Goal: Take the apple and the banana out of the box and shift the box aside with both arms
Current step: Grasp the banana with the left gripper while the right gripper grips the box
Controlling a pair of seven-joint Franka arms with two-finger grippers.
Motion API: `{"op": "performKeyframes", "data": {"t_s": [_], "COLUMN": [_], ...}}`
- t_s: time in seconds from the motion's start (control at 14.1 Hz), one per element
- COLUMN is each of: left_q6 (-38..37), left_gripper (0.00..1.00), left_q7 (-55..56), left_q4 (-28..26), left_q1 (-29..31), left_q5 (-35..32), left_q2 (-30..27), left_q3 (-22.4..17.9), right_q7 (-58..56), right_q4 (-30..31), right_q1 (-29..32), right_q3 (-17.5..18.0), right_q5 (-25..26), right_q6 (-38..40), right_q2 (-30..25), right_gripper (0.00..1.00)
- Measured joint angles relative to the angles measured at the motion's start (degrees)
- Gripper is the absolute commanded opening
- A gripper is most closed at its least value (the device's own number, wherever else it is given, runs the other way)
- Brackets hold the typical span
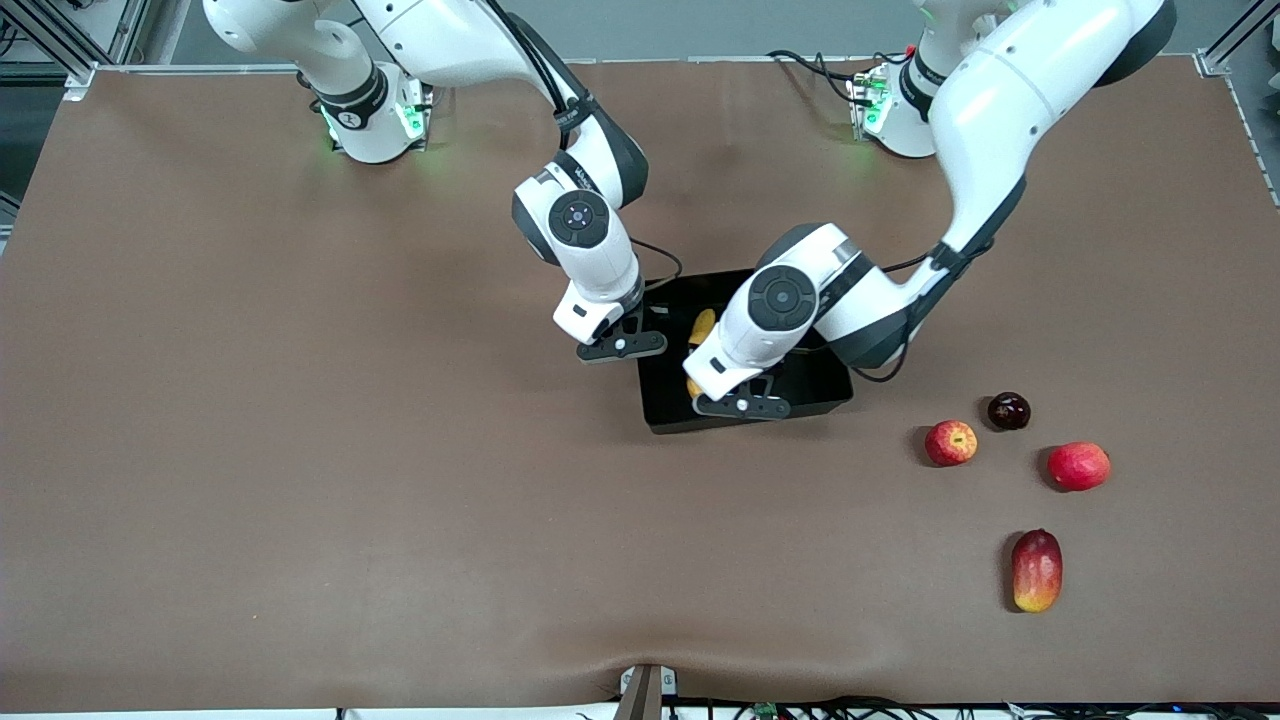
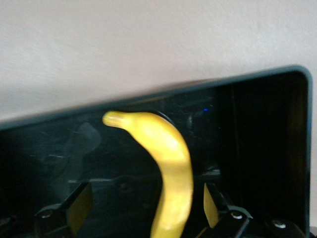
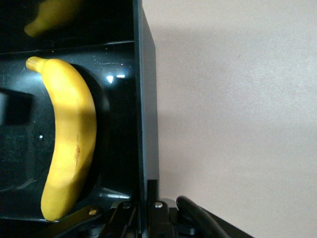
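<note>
Two grippers meet at the black box (image 1: 826,392): the left gripper (image 2: 143,213) hangs above it, fingers spread on either side of the banana (image 2: 171,173) lying on the floor. The right gripper (image 3: 148,218) pinches the box wall beside the banana. Outside the box toward the left arm's end, well apart from both, sits the apple (image 1: 950,442).

No words, brands or numbers can be read anywhere on the arms, the box (image 1: 835,385), the fruits or the table (image 1: 300,450). The only mark is a small dark sign on the black band round the right arm's base (image 1: 352,112); its shape is too small to make out.
</note>
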State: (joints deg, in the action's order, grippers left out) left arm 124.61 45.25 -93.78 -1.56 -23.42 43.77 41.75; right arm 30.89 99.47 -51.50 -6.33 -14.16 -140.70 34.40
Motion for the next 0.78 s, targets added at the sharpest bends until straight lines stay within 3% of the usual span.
{"op": "performKeyframes", "data": {"t_s": [0.78], "left_q6": [2.43], "left_gripper": [0.79], "left_q7": [6.88], "left_q4": [-1.88], "left_q1": [-4.5], "left_q5": [-0.01], "left_q2": [4.03], "left_q3": [-3.88], "right_q7": [0.0], "right_q4": [0.0], "right_q1": [0.0], "right_q3": [0.0], "right_q5": [0.0], "right_q6": [-0.03], "right_q2": [0.0], "right_gripper": [0.0]}}
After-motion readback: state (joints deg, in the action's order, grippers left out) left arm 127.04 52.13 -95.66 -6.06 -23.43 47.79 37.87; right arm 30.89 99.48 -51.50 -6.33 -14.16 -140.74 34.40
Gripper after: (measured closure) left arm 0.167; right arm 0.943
